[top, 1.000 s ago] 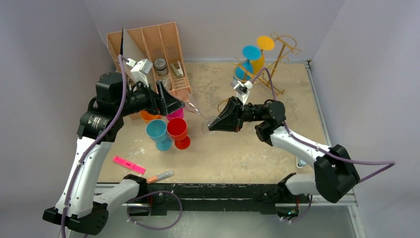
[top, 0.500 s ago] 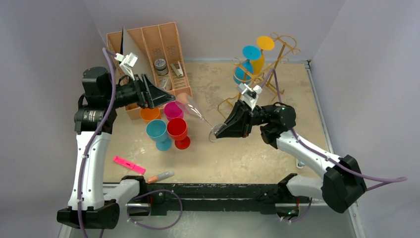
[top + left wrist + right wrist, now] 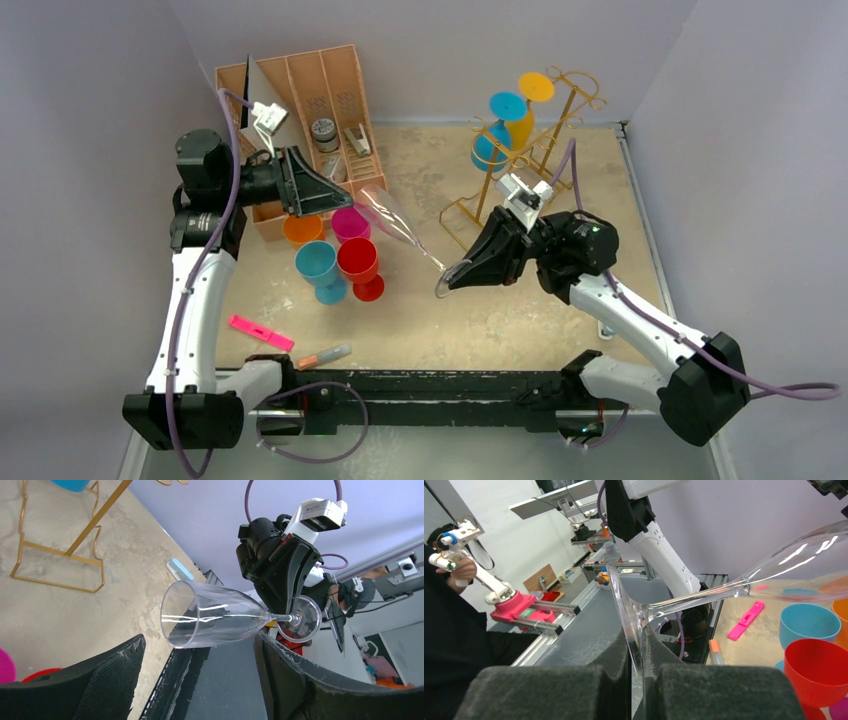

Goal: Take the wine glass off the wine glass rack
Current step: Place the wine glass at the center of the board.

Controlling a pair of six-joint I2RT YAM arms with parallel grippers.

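Note:
A clear wine glass (image 3: 392,218) hangs tilted in the air over the middle of the table, off the gold wine glass rack (image 3: 558,112). My right gripper (image 3: 452,280) is shut on the rim of its round foot (image 3: 628,611), and the stem and bowl (image 3: 809,570) stretch away toward the left gripper. My left gripper (image 3: 343,200) is open. The bowl (image 3: 210,622) floats just past its fingertips (image 3: 131,650), touching neither. A blue glass (image 3: 493,130) and an orange glass (image 3: 526,108) hang upside down on the rack.
A tan slotted organiser (image 3: 320,90) stands at the back left. Orange (image 3: 300,231), magenta (image 3: 350,222), teal (image 3: 317,264) and red (image 3: 357,260) cups cluster below the left gripper. A pink marker (image 3: 260,332) and an orange-tipped marker (image 3: 323,355) lie near the front edge.
My right arm has drawn the glass toward the near right, sliding the bowl out from between the left fingers. The left gripper has barely moved and stayed open.

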